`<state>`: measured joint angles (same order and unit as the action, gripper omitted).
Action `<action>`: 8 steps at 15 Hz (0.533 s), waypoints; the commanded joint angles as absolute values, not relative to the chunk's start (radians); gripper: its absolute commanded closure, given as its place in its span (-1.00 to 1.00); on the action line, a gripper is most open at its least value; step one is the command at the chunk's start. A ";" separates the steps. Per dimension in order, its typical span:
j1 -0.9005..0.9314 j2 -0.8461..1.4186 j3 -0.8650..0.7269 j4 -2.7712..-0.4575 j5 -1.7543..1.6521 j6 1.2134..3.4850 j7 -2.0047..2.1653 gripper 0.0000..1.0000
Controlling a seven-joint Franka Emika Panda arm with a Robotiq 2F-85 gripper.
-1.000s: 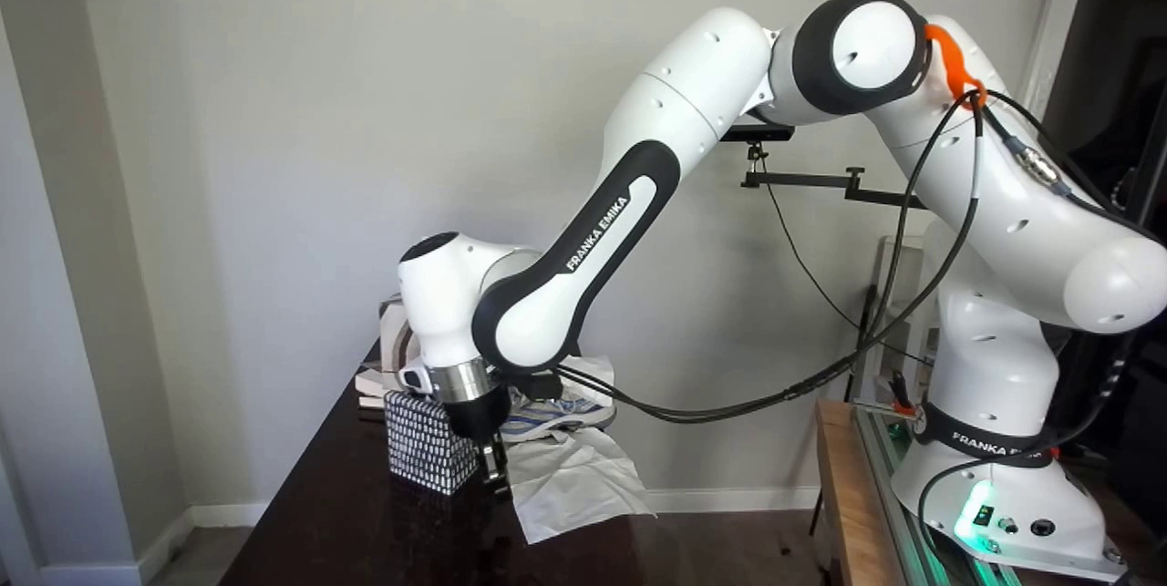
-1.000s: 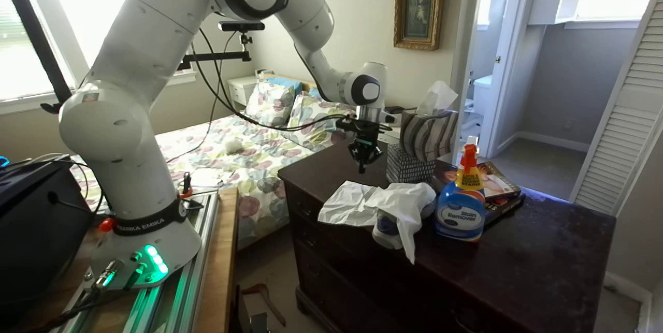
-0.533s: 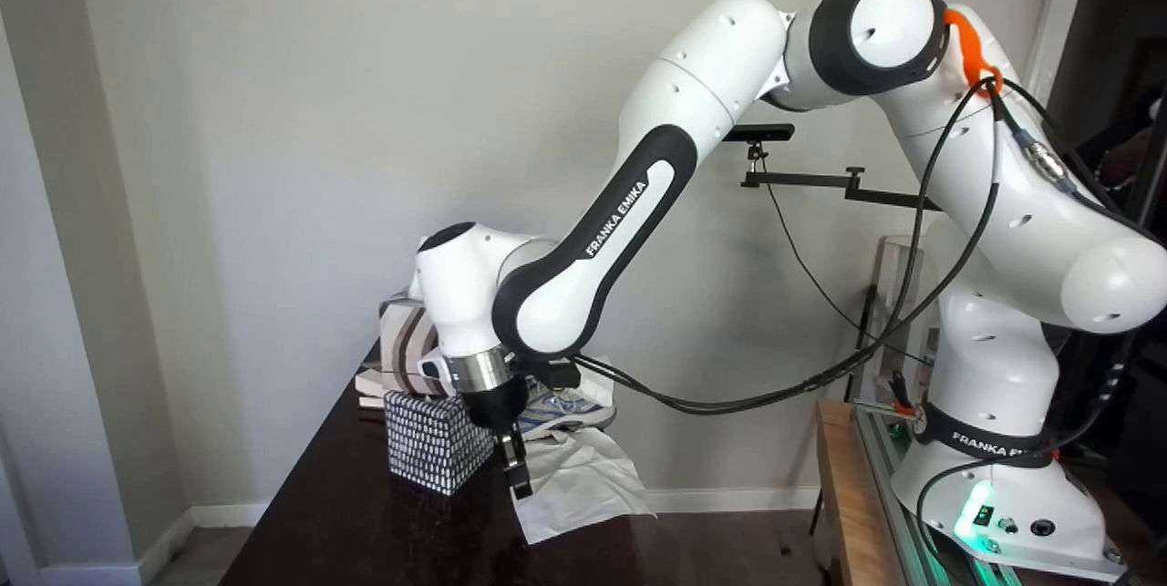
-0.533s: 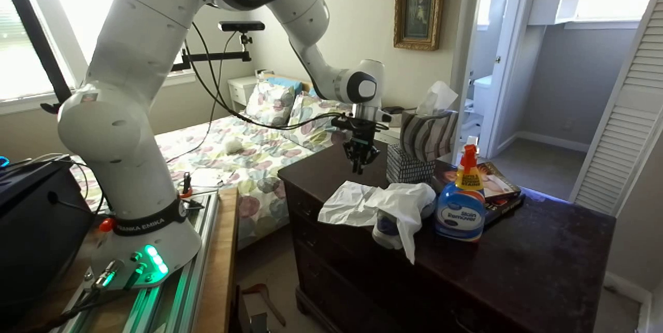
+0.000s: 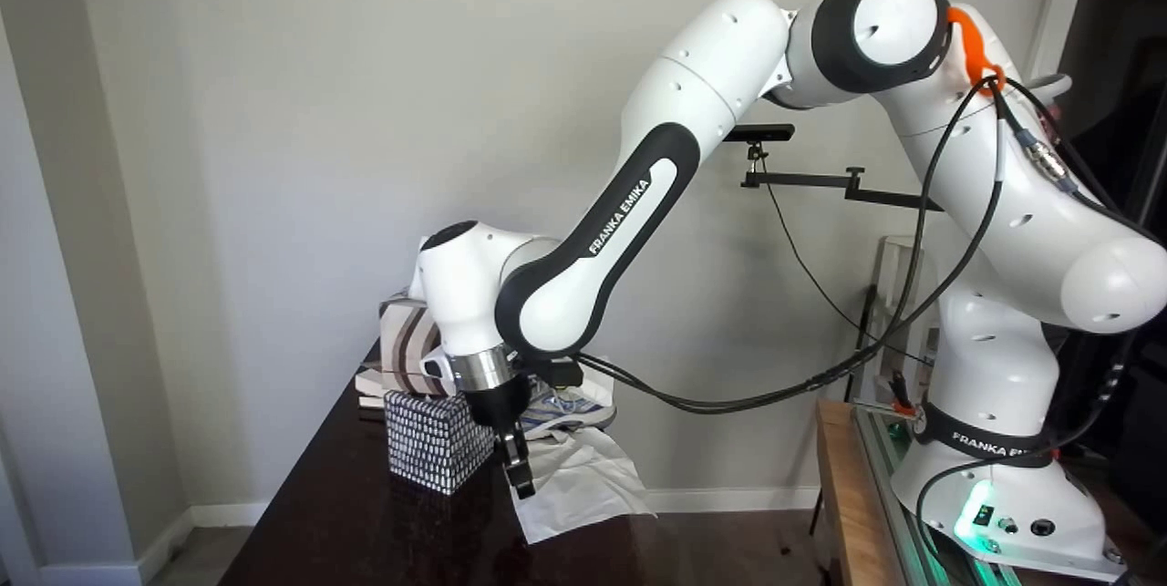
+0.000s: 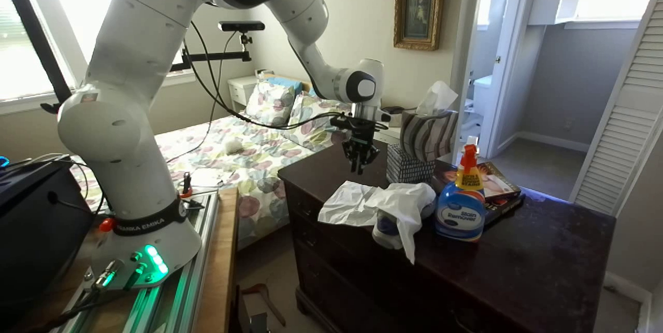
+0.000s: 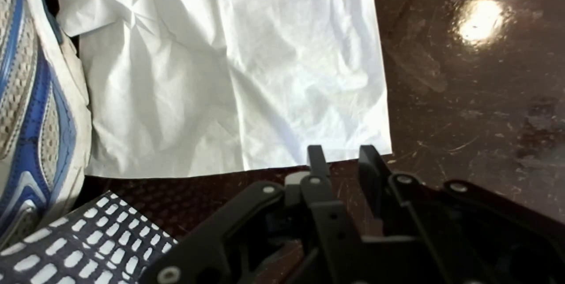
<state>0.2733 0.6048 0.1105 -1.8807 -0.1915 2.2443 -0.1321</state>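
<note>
My gripper [image 7: 342,148] stands partly open above the dark dresser top [image 7: 468,111], a gap between its fingers and nothing held. Beyond the fingertips in the wrist view spreads a creased white sheet [image 7: 229,72], paper or tissue; whether they touch it I cannot tell. In an exterior view the sheet [image 6: 347,206] drapes partly over a shoe [image 6: 386,234]. The blue and white shoe [image 7: 39,111] lies at the left of the wrist view. A black and white patterned box [image 5: 428,445] sits close beside the gripper [image 5: 521,488], with a striped tissue box [image 6: 430,133] on top.
A blue stain remover bottle [image 6: 461,214] with a red trigger stands past the shoe. Books [image 6: 497,188] lie stacked behind it. The bed [image 6: 233,162] is beyond the dresser, and black cables [image 5: 729,406] hang from the arm.
The arm has drawn back a little toward its base, away from the patterned box, mostly in the first half second. The fingers have parted. The sheet, shoe and boxes look unmoved.
</note>
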 commanded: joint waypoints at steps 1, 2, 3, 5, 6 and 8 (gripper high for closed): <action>0.261 0.601 0.135 -1.888 -0.184 2.236 -0.121 -0.16; 0.264 0.599 0.140 -1.892 -0.179 2.229 -0.114 -0.28; 0.276 0.592 0.139 -1.900 -0.179 2.216 -0.087 -0.43; 0.289 0.592 0.146 -1.910 -0.182 2.207 -0.060 -0.72; 0.298 0.602 0.149 -1.915 -0.191 2.211 -0.048 -0.85; 0.318 0.615 0.141 -1.945 -0.212 2.238 -0.006 -1.00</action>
